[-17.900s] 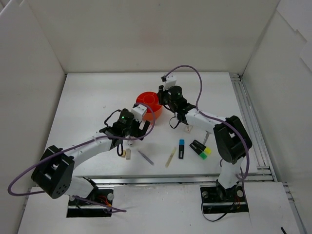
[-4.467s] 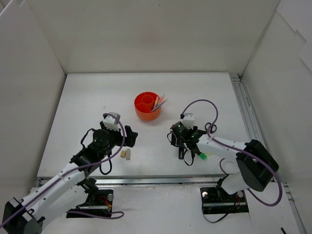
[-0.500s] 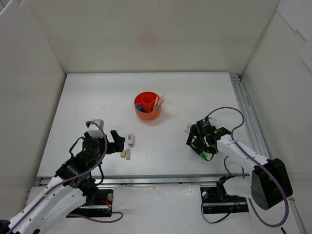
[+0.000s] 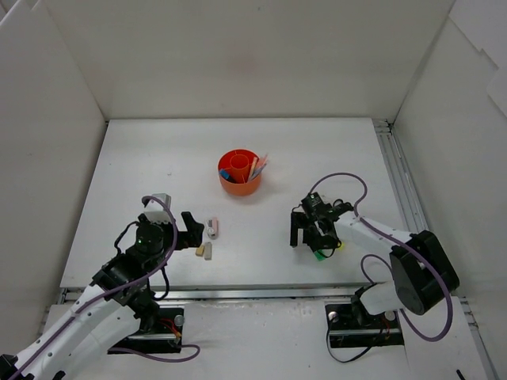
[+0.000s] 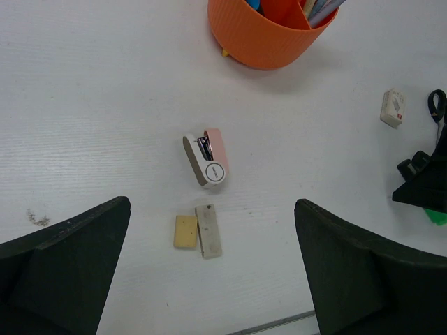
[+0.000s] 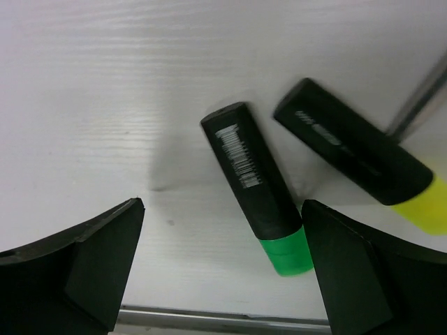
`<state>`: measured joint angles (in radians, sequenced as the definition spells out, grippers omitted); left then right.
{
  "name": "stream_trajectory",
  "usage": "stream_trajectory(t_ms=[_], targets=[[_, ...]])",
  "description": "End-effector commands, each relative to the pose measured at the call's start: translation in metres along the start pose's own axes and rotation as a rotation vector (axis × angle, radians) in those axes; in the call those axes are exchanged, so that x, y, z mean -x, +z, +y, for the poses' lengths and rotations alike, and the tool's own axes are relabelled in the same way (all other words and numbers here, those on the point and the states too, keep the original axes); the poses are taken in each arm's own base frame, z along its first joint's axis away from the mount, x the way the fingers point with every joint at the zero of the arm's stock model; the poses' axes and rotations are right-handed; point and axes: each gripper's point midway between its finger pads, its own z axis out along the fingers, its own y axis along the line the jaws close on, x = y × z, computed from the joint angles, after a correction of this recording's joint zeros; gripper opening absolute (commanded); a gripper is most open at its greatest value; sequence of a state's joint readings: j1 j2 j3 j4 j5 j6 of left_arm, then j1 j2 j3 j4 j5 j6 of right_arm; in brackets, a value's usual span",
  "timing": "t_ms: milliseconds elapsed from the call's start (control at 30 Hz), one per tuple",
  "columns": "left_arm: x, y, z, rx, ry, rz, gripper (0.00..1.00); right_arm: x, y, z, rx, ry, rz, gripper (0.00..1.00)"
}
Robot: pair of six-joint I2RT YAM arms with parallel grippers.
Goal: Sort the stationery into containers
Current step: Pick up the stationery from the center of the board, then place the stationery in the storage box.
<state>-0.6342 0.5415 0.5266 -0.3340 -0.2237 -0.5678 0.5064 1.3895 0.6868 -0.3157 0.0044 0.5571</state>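
The orange organiser [image 4: 240,172] [image 5: 269,31] stands at mid-table with pens and a blue-ended item inside. My right gripper [image 4: 311,241] [image 6: 222,208] is open, low over the table. A black highlighter with a green end [image 6: 255,174] [image 4: 318,255] lies between its fingers, nearer the right one and touched by it. A yellow-ended highlighter [image 6: 356,157] lies just beyond it. My left gripper [image 4: 188,230] [image 5: 211,199] hangs open and empty above a tan eraser [image 5: 185,231], a whitish eraser [image 5: 209,230] and a small white-and-pink piece [image 5: 208,157].
A small white piece [image 5: 393,108] and black scissor handles [image 5: 438,105] lie right of the organiser in the left wrist view. The table's front edge [image 6: 209,317] runs close in front of the green highlighter. White walls enclose the table on three sides.
My right gripper has come down toward the front and turned, so it now straddles the green highlighter. The left arm has risen and moved left, but the items by it have not moved.
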Motion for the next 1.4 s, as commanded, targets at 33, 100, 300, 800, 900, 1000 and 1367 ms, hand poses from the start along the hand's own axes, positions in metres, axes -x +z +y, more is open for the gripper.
stream_trajectory(t_ms=[33,100,300,800,900,1000,1367], targets=[[0.020,-0.002,-0.012,-0.045,-0.004,-0.068,0.99,-0.002,-0.006,0.034,0.108,-0.110,0.032,0.92],[0.020,-0.002,-0.011,-0.043,-0.011,-0.073,0.99,-0.007,-0.005,0.047,0.124,-0.165,0.051,0.92],[0.021,-0.004,-0.008,-0.034,-0.017,-0.086,0.99,-0.014,0.000,0.054,0.095,-0.165,0.069,0.87],[0.028,-0.006,-0.003,0.004,0.009,-0.088,0.99,0.008,-0.001,0.035,-0.110,-0.120,-0.065,0.05],[0.030,-0.006,-0.003,0.002,0.009,-0.094,0.99,0.046,-0.033,0.062,-0.034,-0.290,-0.182,0.00],[0.033,-0.008,-0.002,0.012,0.006,-0.102,1.00,0.098,-0.082,0.095,0.000,-0.478,-0.375,0.00],[0.047,-0.028,0.017,0.114,-0.014,-0.120,1.00,0.192,-0.147,0.167,-0.352,-1.536,-0.618,0.00]])
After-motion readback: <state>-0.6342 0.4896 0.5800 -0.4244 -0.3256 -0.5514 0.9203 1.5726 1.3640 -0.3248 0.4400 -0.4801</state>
